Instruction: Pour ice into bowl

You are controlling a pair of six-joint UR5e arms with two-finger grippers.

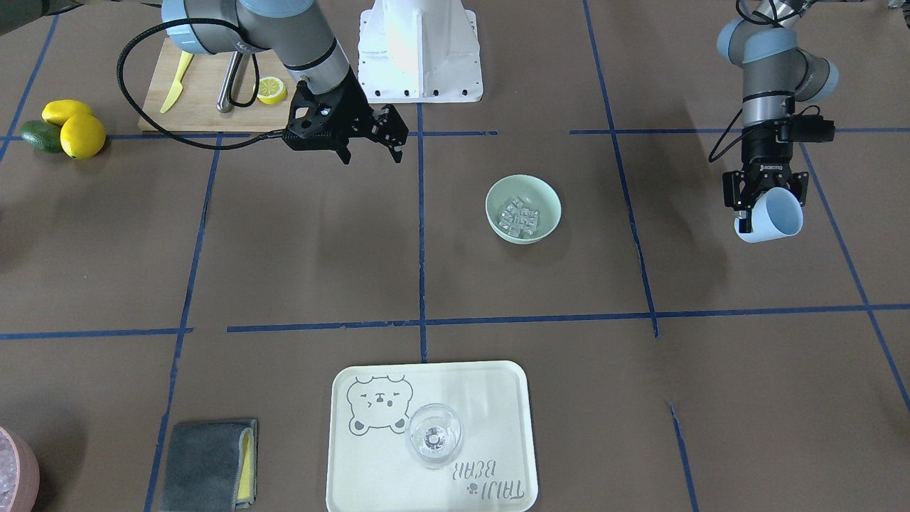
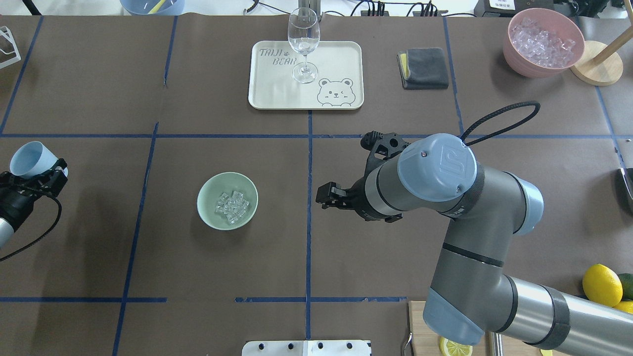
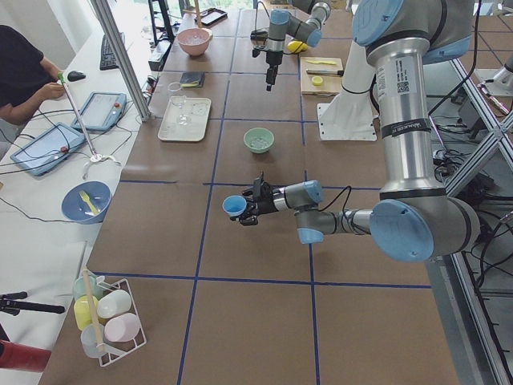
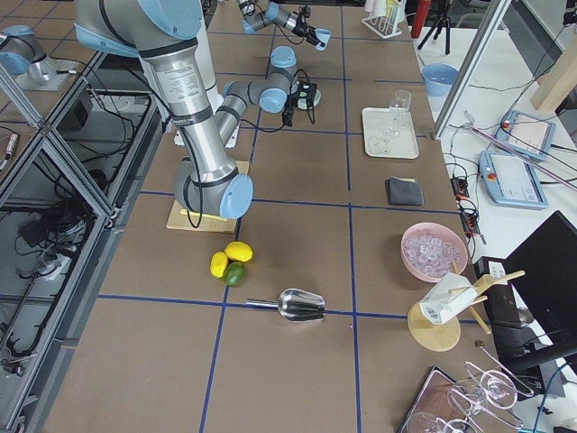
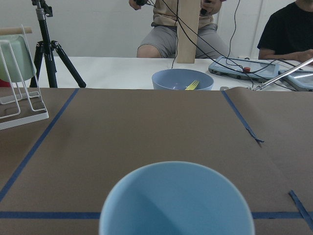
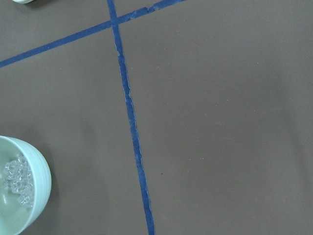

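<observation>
The pale mint-green bowl (image 1: 549, 202) (image 2: 210, 190) stands near the table's middle, and a small heap of clear ice (image 1: 519, 217) (image 2: 231, 204) lies in it. My left gripper (image 1: 765, 208) is shut on a light blue cup (image 1: 775, 215) (image 2: 26, 158), held tilted above the table well off to the bowl's side. The left wrist view looks into the cup (image 5: 176, 200) and shows no ice in it. My right gripper (image 1: 372, 151) hangs open and empty on the bowl's other side. In the right wrist view the bowl (image 6: 43, 188) sits at the lower left corner.
A cream tray (image 2: 277, 94) with a wine glass (image 2: 303, 44) stands beyond the bowl, a grey cloth (image 2: 423, 67) beside it. A pink bowl (image 2: 519, 59) of crushed ice sits far right. Lemons (image 1: 78, 131) and a cutting board (image 1: 206, 92) lie near the robot's base (image 1: 419, 50).
</observation>
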